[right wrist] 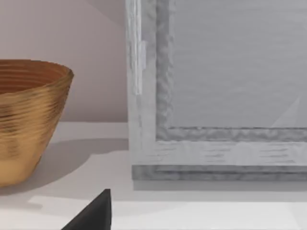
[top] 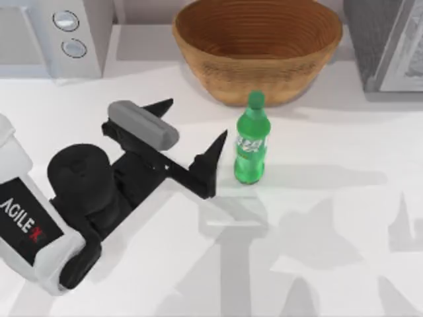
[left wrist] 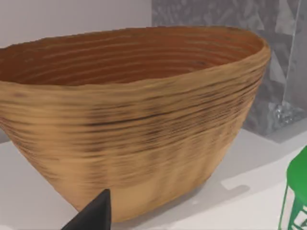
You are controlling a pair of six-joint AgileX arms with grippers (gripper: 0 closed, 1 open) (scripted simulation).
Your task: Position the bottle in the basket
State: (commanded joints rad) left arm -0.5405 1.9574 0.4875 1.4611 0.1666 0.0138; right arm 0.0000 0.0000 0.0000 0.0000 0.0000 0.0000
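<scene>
The left gripper (top: pixel 192 125) sits low over the table (top: pixel 317 218), its two black fingers (top: pixel 213 153) spread wide apart and holding nothing. The bottle (top: pixel 251 142) stands upright just beyond the nearer fingertip, close beside it but not touching, off to the gripper's right side and outside the gap between the fingers. The basket (top: pixel 258 49) lies farther ahead of the gripper, just behind the bottle. The left wrist view shows the basket's wall (left wrist: pixel 134 139) close up and the bottle's edge (left wrist: pixel 297 191).
</scene>
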